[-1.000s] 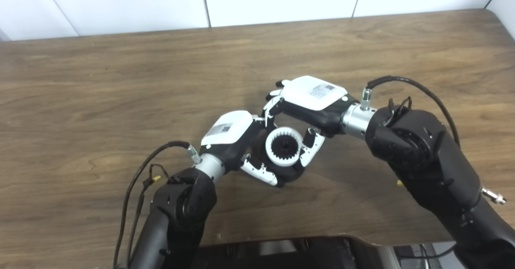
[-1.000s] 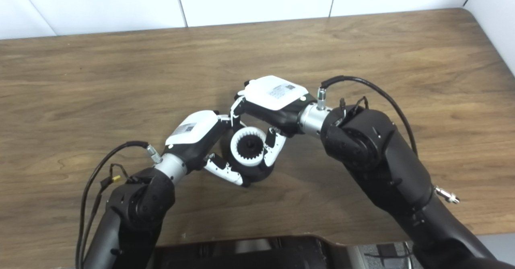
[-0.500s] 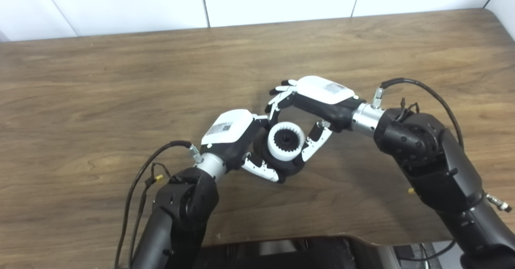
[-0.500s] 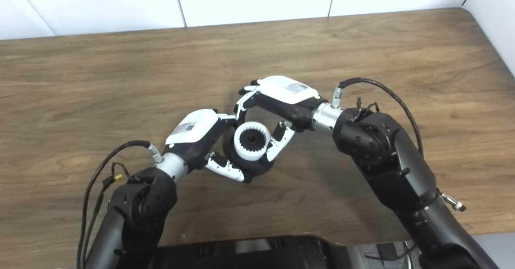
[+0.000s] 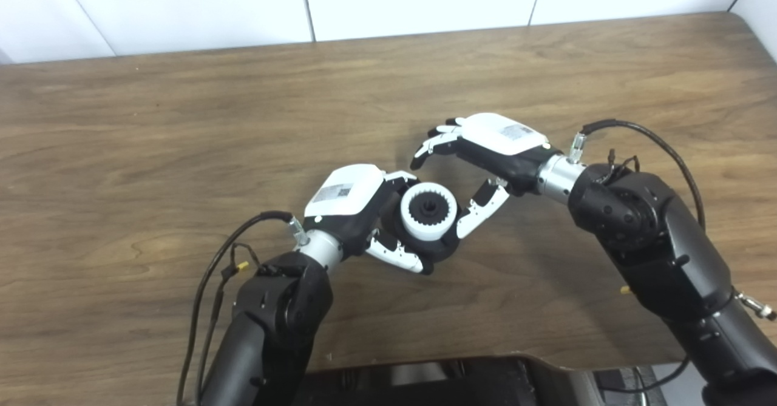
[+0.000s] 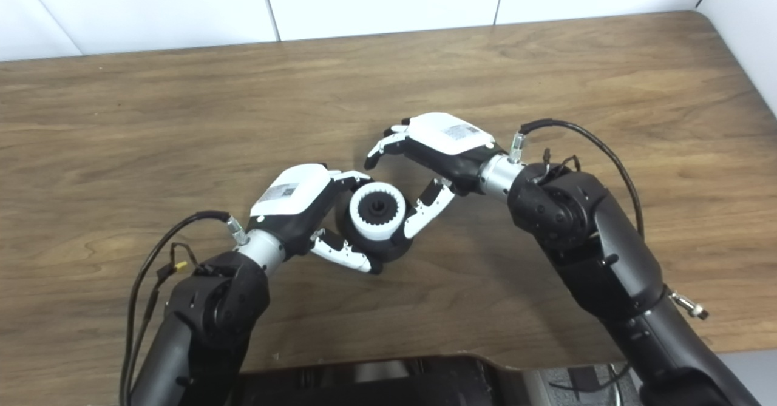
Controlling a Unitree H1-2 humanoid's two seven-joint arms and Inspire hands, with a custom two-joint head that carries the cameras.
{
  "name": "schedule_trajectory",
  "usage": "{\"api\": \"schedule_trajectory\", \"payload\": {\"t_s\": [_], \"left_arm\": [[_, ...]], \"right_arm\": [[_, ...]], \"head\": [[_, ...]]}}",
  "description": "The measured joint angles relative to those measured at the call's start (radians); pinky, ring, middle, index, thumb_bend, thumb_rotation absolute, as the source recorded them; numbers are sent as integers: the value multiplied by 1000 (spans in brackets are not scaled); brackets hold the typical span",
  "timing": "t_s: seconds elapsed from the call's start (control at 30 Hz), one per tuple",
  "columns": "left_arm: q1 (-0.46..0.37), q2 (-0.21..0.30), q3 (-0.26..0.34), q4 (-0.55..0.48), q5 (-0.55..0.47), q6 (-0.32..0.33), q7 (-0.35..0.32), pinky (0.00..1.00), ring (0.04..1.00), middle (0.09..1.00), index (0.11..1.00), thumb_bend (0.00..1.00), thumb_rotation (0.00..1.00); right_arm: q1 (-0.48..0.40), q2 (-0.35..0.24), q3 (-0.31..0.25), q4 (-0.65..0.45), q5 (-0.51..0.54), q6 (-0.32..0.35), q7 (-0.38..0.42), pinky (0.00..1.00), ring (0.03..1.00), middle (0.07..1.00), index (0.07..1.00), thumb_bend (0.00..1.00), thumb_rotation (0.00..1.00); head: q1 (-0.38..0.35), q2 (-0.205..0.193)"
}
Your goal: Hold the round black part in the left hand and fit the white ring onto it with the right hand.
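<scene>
Left robot hand is clamped around the black part, thumb curled in front, fingers wrapped behind it, palm back facing up. The ring sits on top of the part, toothed bore facing the cameras, black hub visible through the middle. Assembly stands on the bench, near centre.

Right robot hand is released: fingers spread, curled over empty space up and to the right of the ring, thumb angled down toward the ring's right edge. Thumb tip looks near the ring; can't tell if it touches. Nothing in its grasp.

Risks, my read:
- Can't confirm the ring is fully seated. If the teeth aren't meshed all the way round it may be cocked, and it could pop off once the part is tilted.
- The thumb so close to the rim could drag the ring sideways if that hand moves off along it rather than straight away.
- The left grip is mostly on the lower body of the part; any squeeze change could rotate the part and shake the ring loose.

Right wrist is bent inward, forearm coming in steeply from the lower right. Left forearm rises from bottom centre-left.
</scene>
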State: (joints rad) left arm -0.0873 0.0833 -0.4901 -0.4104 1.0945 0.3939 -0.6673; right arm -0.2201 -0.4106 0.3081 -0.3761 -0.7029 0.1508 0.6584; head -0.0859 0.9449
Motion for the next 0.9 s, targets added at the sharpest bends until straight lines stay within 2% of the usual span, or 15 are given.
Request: {"api": "schedule_trajectory", "payload": {"t_s": [0.3, 0.4, 0.57, 0.73, 0.9], "left_arm": [[1, -5, 1, -5, 13, 2, -15, 1000, 926, 902, 908, 1000, 354], [-5, -4, 3, -36, 37, 21, -98, 1000, 979, 960, 980, 1000, 382], [-46, 5, 16, -65, 81, 22, -255, 1000, 999, 995, 999, 1000, 334], [-53, 20, 58, -95, 97, 23, -368, 1000, 1000, 1000, 1000, 1000, 339], [-62, 61, 99, -134, 145, 9, -440, 1000, 1000, 1000, 1000, 1000, 368]], "right_arm": [[0, 0, -1, -46, 2, 49, 32, 1000, 977, 901, 812, 1000, 412], [-1, -1, -4, -60, 5, 80, 53, 1000, 988, 918, 829, 1000, 430], [-24, -8, -7, -69, 9, 95, 66, 1000, 994, 923, 829, 1000, 436], [-29, -11, -12, -69, 9, 105, 66, 1000, 998, 924, 831, 1000, 429], [-29, -11, -12, -68, 9, 110, 64, 1000, 998, 923, 834, 1000, 432]], "head": [[5, -8], [8, -14], [14, -21], [12, -31], [12, -37]]}}
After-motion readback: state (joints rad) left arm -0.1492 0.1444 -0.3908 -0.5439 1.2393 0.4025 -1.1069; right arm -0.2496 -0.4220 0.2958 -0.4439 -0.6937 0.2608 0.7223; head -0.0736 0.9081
